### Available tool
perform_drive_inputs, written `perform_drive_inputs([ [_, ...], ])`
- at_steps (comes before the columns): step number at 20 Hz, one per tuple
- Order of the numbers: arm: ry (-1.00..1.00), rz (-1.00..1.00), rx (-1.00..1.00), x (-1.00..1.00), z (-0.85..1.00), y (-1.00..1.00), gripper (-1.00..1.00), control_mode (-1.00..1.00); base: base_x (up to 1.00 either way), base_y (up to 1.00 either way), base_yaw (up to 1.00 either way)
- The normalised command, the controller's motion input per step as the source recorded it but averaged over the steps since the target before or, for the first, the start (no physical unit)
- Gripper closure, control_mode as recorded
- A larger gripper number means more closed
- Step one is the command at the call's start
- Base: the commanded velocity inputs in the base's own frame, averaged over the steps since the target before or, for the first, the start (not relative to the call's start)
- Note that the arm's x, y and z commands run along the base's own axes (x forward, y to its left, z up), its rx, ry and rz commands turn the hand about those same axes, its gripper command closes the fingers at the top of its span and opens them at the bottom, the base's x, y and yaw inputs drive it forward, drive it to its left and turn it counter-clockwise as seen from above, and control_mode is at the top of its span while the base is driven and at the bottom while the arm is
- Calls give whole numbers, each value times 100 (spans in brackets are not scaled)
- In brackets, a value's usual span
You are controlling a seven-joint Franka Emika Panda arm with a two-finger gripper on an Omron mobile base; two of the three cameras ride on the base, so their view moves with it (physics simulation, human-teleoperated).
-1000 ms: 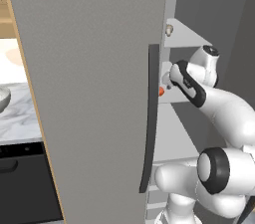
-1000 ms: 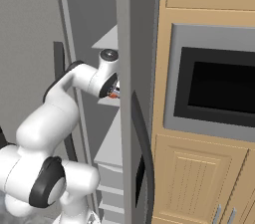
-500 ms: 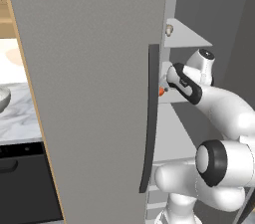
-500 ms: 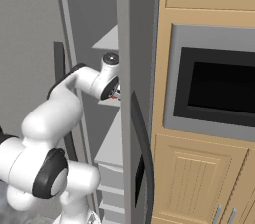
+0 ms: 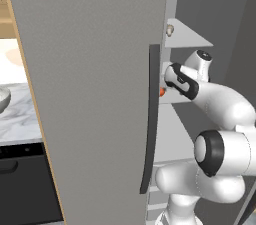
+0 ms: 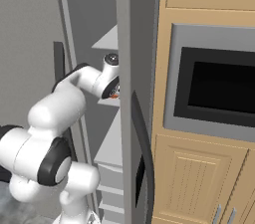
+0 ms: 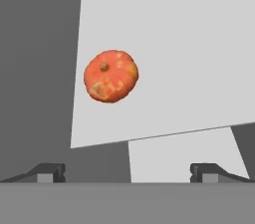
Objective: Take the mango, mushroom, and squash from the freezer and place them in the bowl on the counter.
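An orange-red round fruit with a small stem scar (image 7: 111, 76), judged to be the mango or the squash though which cannot be told, is seen lying on a pale shelf (image 7: 164, 44) inside the freezer (image 5: 95, 94); the pincer (image 7: 127, 172) is held wide apart and empty, short of the fruit and aimed to one side of it; a straight closing from here would likely miss or clip the fruit and roll it along the shelf, perhaps off its edge; the arm is reached in between door and shelves, so a knock against either is possible; the mushroom (image 5: 170, 30) is seen on a higher shelf; the bowl (image 5: 3, 100) is seen on the counter (image 5: 20, 121), its contents hidden.
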Motion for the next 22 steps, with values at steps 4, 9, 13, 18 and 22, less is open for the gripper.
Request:
perform_drive_inputs([
  [4,0,0,0,28,-1,0,-100,-100,0,0,0],
  [9,0,0,1,18,-5,0,-100,-100,0,0,0],
  [13,0,0,1,12,-11,1,-100,-100,0,0,0],
  [18,0,0,3,14,-15,0,-100,-100,0,0,0],
  [22,0,0,3,9,-17,0,-100,-100,0,0,0],
])
